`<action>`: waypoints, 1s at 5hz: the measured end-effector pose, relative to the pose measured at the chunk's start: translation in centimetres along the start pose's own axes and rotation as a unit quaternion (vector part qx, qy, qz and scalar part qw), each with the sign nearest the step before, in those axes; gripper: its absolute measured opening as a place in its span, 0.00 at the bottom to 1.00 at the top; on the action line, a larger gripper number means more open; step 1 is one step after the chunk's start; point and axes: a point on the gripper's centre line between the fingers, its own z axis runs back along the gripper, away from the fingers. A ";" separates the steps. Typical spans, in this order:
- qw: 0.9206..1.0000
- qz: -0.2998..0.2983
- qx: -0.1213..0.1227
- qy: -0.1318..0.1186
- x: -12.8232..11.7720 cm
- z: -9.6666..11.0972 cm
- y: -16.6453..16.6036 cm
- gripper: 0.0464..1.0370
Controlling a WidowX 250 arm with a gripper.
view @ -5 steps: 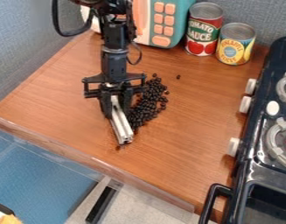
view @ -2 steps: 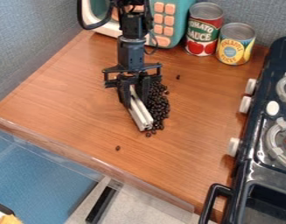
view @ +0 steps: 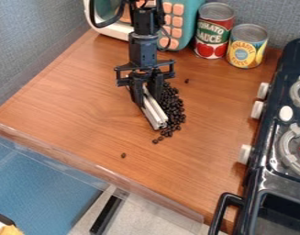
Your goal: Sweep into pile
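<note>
on the wooden bench [view: 85, 105], we see dark beans [view: 175, 108] massed along the right side of a pale metal bar [view: 154, 112]. the gripper [view: 147, 97] hangs above with its fingers closed down on the bar, parted only by its thickness. one stray bean [view: 123, 155] lies toward the front edge, another [view: 187, 81] beyond the mass, toward the cans. we note printed lettering on two cans behind: the taller can [view: 213, 32] has a red and green label with pictured tomatoes; the shorter can [view: 247, 47], just beside it, has a yellow label with a blue disc. a teal toy microwave [view: 187, 23] stands to their left, a dark toy stove [view: 271, 158] at right. compared with the earlier frames, we find the gripper and bar shifted rightward and slightly farther back, and the massed beans pushed right; both stray beans and both cans keep their places.
</note>
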 end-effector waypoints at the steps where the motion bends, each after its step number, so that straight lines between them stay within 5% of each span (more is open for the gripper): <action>1: 1.000 0.001 -0.002 0.003 0.0 0.1 -0.1 0.33; 3: 0.999 -0.018 -0.016 0.036 -0.6 0.7 1.4 0.33; 5: 0.996 -0.029 -0.070 0.047 0.3 5.4 4.5 0.33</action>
